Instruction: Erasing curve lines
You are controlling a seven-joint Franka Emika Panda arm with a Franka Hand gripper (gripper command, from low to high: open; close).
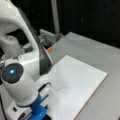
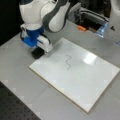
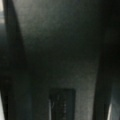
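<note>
White board [image 2: 82, 82] is seen lower right in a front view. Curve lines [image 2: 68, 62] sit mid-frame on it — long axis top to bottom, unerased. Farther, upper left, gripper [image 2: 40, 51] is set over black eraser [image 2: 37, 53] — grip cannot be told.

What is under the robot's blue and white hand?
Under the gripper sits a black eraser block, at the edge of the white board. The curve lines lie apart from it, unerased. The eraser's top is covered.
</note>
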